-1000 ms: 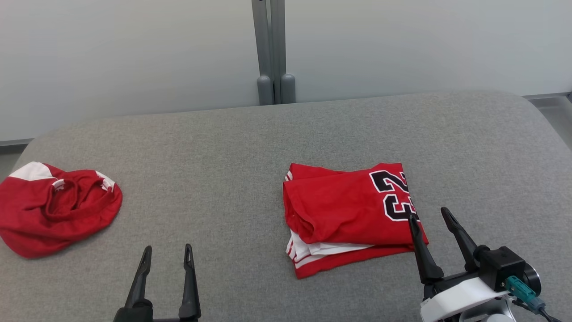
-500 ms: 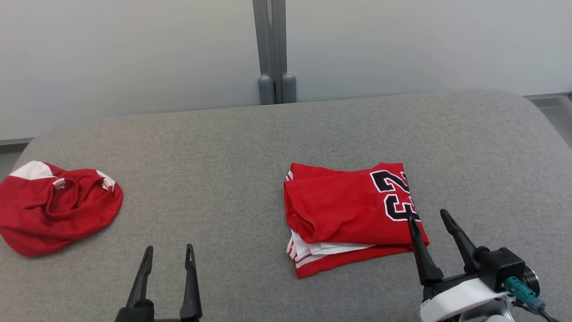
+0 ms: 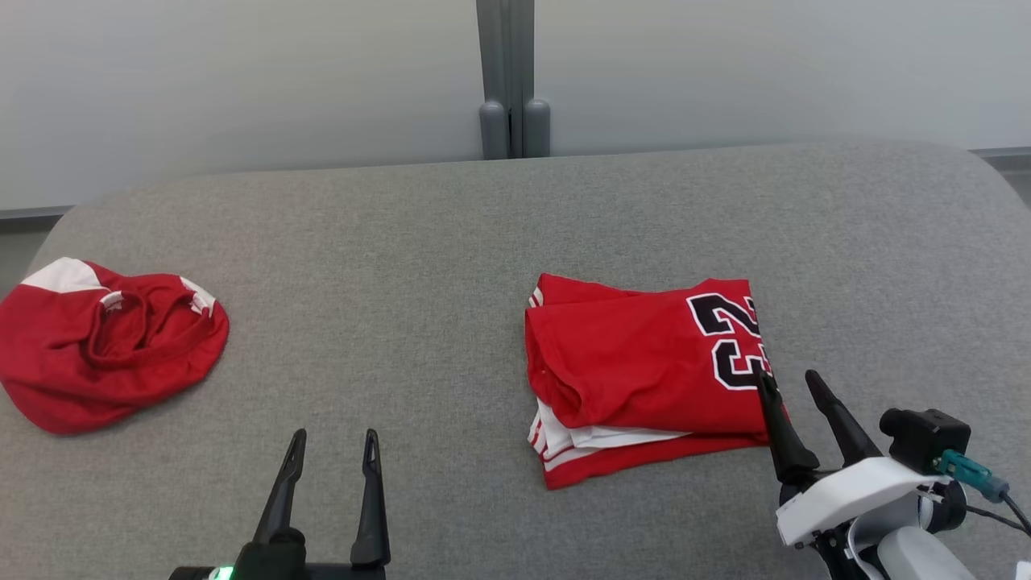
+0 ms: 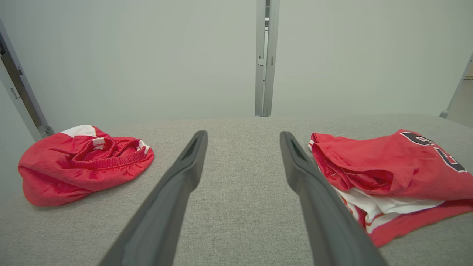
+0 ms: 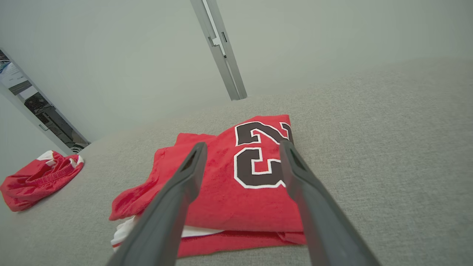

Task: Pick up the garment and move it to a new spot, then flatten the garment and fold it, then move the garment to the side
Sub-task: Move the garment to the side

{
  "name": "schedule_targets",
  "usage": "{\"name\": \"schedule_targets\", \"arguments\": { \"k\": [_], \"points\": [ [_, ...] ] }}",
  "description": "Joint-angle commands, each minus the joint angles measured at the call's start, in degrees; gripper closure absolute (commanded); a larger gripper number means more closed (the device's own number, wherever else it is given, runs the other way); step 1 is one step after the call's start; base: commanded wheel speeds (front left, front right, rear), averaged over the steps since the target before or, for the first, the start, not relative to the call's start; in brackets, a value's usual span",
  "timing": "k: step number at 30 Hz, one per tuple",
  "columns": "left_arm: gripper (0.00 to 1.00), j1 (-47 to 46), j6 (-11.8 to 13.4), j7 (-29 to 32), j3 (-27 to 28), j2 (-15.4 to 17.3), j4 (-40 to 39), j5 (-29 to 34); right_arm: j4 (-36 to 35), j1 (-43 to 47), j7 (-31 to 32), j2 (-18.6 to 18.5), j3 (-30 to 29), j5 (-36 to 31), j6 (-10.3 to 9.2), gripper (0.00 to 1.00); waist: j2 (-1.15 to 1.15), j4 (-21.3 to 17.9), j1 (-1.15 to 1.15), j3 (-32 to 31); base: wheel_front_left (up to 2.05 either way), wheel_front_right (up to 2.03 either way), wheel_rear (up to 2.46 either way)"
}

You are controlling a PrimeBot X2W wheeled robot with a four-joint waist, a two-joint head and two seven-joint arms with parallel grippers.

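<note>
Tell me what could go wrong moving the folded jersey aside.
1. The right gripper, open at the near right corner of the folded jersey, might pinch only the top layer and peel the fold open.
2. The left gripper hangs open well apart from it; a one-sided lift could let the loose white layers sag out.

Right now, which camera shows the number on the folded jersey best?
The right wrist view: the black number on the folded red jersey is large and close. The head view shows it smaller and sideways. The left wrist view catches only edge-on slivers.
</note>
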Motion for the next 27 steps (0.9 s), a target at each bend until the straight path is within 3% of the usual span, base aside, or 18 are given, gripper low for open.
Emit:
{"name": "schedule_targets", "arguments": {
  "k": [1, 8, 14, 18, 27],
  "points": [
    [0.00, -1.2, -0.1, -0.1, -0.2, 0.1, -0.1, 0.7, 1.9, -2.0, -0.1, -1.8, 1.6, 3.0, -0.05, 0.00, 0.00, 0.9, 0.00, 1.2, 0.00, 0.00, 0.00],
    [0.00, -4.1, -0.6, -0.1, -1.9, 0.1, -0.2, 0.8, 7.7, -10.1, 6.2, -11.4, 9.5, 20.5, -0.03, 0.00, 0.00, 3.1, 0.00, 5.3, 0.00, 0.00, 0.00],
    [0.00, -6.3, -0.4, -0.1, -3.2, 0.1, -0.1, 0.2, 10.4, -14.8, 10.8, -17.7, 13.5, 28.5, -0.03, 0.00, 0.00, 4.2, 0.00, 8.5, 0.00, 0.00, 0.00],
    [0.00, -7.6, -0.1, -0.1, -3.7, 0.1, -0.1, 0.0, 12.2, -17.3, 11.6, -20.2, 16.9, 29.8, -0.03, 0.00, 0.00, 4.6, 0.00, 10.4, 0.00, 0.00, 0.00],
    [0.00, -10.4, 0.0, -0.1, -4.6, 0.1, -0.4, -0.2, 14.1, -21.6, 13.4, -21.3, 23.5, 34.5, -0.03, 0.00, 0.00, 5.4, 0.00, 14.5, 0.00, 0.00, 0.00]
  ]
}}
